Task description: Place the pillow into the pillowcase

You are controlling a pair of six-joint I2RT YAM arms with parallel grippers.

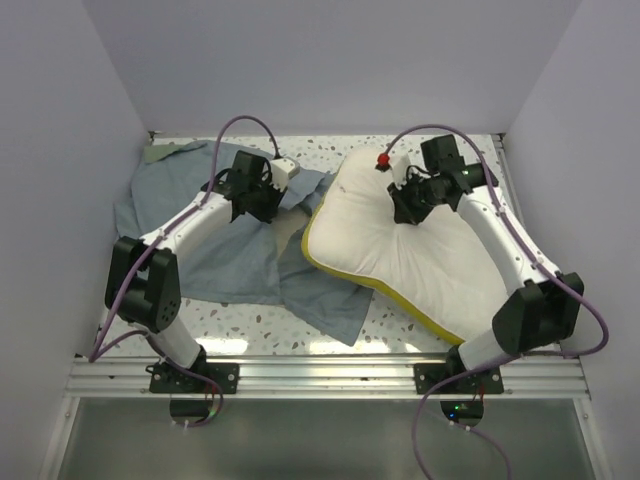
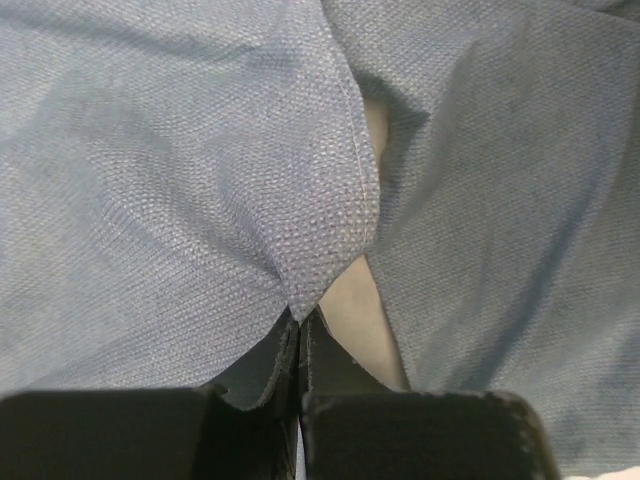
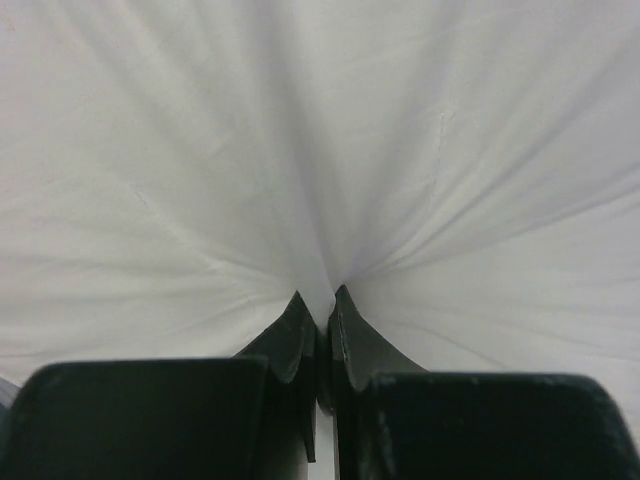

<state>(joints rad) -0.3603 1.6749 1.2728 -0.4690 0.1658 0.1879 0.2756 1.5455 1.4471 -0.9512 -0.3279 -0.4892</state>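
One pillow (image 1: pixel 400 255) lies at 3 o'clock on the table (image 1: pixel 260 318). The right gripper (image 3: pixel 322 300) covers part of its far end, jaws pressed together on a pinch of white cover. One pillowcase (image 1: pixel 225 255) sprawls at 9 o'clock, its right edge tucked under the pillow. The left gripper (image 2: pixel 300 322) nips a grey-blue fold; the opening is hard to make out.

Side by side on the table (image 1: pixel 240 322): pillowcase (image 1: pixel 215 250) left, pillow (image 1: pixel 400 255) right.
The pillow's left edge lies over the pillowcase's right part.
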